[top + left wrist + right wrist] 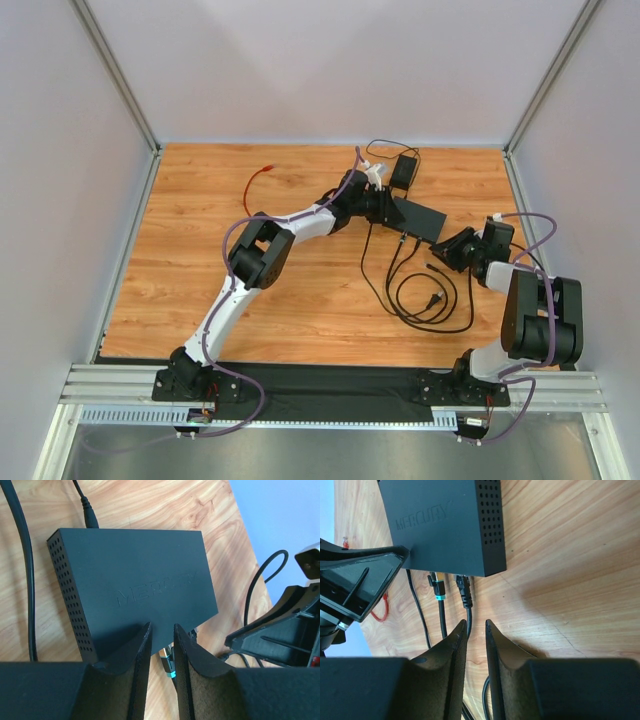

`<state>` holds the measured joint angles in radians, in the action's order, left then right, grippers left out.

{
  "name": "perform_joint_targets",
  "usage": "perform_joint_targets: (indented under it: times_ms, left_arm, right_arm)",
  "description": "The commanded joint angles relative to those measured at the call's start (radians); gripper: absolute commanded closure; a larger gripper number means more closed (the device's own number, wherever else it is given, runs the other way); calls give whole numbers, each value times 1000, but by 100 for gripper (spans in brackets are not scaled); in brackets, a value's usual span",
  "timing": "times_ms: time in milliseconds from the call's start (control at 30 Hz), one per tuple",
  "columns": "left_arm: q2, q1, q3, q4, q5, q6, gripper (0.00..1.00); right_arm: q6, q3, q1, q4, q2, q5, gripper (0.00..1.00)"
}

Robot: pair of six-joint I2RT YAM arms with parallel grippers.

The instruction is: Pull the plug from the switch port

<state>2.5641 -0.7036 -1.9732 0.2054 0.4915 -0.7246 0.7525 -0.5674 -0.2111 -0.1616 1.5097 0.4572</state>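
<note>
The switch is a flat matte-black box lying right of the middle, toward the back of the table, seen also in the left wrist view and the right wrist view. Two plugs sit in its front ports: one with a teal band and a ribbed black one. My left gripper hovers over the switch's port edge, jaws slightly apart with nothing between them. My right gripper stands just short of the black plug, jaws narrowly apart, its cable running along the left finger's inner edge.
A small black adapter brick with a thin cord lies behind the switch. Black cables coil in front of it. A red cable lies at the back left. The two grippers face each other closely across the switch.
</note>
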Motion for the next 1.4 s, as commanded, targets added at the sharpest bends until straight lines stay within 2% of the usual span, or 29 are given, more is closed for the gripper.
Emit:
perform_joint_targets:
  times_ms: [0, 133, 467, 767, 867, 1067, 1367]
  left_arm:
    - [1, -5, -61, -90, -28, -15, 68]
    - [33, -5, -104, -161, -13, -38, 68]
    - [33, -7, -92, -182, -7, -41, 69]
    - [39, -7, -76, -179, 13, -49, 70]
    - [30, -7, -66, -179, 5, -42, 70]
    - [28, -5, -59, -167, 19, -49, 71]
    - [22, -5, -56, -162, 21, -49, 71]
  right_arm:
    - [-12, 1, -4, -1, 4, -29, 76]
    - [-22, 6, -4, 30, 12, -46, 75]
    - [-38, 12, 12, 74, 50, -6, 75]
    - [-45, 20, 49, 157, -46, 67, 75]
    - [-19, -3, 49, 152, -75, 23, 73]
    - [87, -5, 53, -13, -31, -49, 61]
    - [248, 17, 65, -288, 160, -23, 56]
